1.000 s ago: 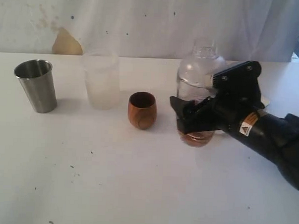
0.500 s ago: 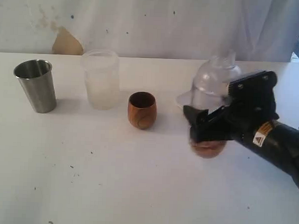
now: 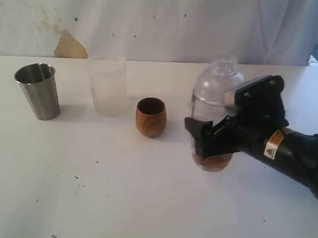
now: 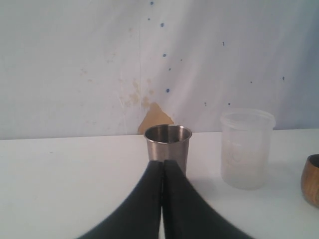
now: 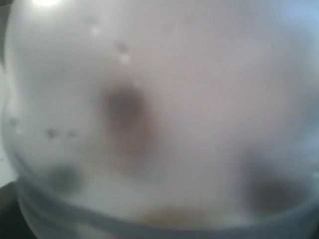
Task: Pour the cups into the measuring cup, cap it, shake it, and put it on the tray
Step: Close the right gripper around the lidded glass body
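Observation:
My right gripper [image 3: 201, 137] is shut on the measuring cup [image 3: 216, 88], a clear vessel with a domed clear cap and brown liquid in its base. It is held roughly upright over the table, right of the wooden cup [image 3: 150, 116]. In the right wrist view the measuring cup [image 5: 159, 119] fills the picture as a blur. The steel tumbler [image 3: 39, 90] stands at the far left. My left gripper [image 4: 163, 167] is shut on nothing, pointing at the steel tumbler [image 4: 168, 144], with the wooden cup [image 4: 313, 180] at that picture's edge. The tray is out of view.
A frosted white plastic cup [image 3: 107, 85] stands between the steel tumbler and the wooden cup, also seen as the frosted cup [image 4: 246, 148] in the left wrist view. A white wall with a tan patch [image 3: 71, 45] backs the table.
The right gripper shifted the capped measuring cup slightly down and toward the front, keeping it nearly upright. The left gripper and the other cups have not moved.

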You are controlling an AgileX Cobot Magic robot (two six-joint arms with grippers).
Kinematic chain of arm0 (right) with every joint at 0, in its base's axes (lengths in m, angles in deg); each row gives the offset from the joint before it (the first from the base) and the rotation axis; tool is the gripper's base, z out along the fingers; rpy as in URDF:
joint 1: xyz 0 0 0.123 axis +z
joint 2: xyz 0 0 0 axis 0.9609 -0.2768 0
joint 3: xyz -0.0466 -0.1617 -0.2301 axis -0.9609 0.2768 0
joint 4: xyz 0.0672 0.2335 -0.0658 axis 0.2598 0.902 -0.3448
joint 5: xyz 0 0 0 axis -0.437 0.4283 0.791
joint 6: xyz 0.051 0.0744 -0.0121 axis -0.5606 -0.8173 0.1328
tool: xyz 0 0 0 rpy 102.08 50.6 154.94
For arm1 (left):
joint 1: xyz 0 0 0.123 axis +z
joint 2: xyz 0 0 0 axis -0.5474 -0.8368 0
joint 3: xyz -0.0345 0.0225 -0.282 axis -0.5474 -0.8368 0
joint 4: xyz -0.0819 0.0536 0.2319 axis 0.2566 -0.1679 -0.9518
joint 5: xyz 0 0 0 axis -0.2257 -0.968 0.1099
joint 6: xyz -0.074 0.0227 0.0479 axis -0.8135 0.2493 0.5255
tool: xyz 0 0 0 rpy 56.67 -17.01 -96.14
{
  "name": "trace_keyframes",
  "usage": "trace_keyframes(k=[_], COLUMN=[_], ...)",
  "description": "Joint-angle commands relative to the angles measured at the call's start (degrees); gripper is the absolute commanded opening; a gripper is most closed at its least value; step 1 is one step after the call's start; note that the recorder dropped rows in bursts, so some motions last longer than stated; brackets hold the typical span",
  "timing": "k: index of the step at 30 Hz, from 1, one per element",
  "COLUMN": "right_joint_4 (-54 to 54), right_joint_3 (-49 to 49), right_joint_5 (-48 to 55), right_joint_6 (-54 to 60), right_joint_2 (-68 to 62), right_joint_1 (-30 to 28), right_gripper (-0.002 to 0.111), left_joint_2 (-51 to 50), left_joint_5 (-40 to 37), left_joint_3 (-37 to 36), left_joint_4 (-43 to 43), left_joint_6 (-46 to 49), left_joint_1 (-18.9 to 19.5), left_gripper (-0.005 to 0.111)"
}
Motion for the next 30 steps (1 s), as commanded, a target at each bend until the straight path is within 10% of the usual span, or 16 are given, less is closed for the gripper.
trace_keyframes(k=[1, 8, 17, 26, 30], right_joint_4=[-6.43, 16.09, -6.80, 12.72, -0.22], right_joint_3=[-0.44, -2.10, 0.21, -1.78, -1.78], right_joint_5=[-7.78, -7.70, -7.31, -4.64, -5.52], right_joint_6=[-4.82, 10.46, -5.54, 7.27, 0.06], right_joint_2=[1.17, 1.17, 3.29, 3.43, 4.22], right_joint_1=[6.73, 3.17, 2.39, 1.60, -0.03], right_gripper=[0.000, 0.000, 0.000, 0.000, 0.000], left_joint_2=[0.23, 0.23, 0.23, 0.23, 0.23], left_joint_5=[0.28, 0.28, 0.28, 0.28, 0.28], left_joint_3=[-0.31, -0.31, -0.31, -0.31, -0.31], left_joint_4=[0.50, 0.50, 0.50, 0.50, 0.50], left_joint_6=[-0.06, -0.06, -0.06, -0.06, -0.06], left_joint_1=[-0.25, -0.25, -0.25, -0.25, -0.25], left_gripper=[0.000, 0.000, 0.000, 0.000, 0.000])
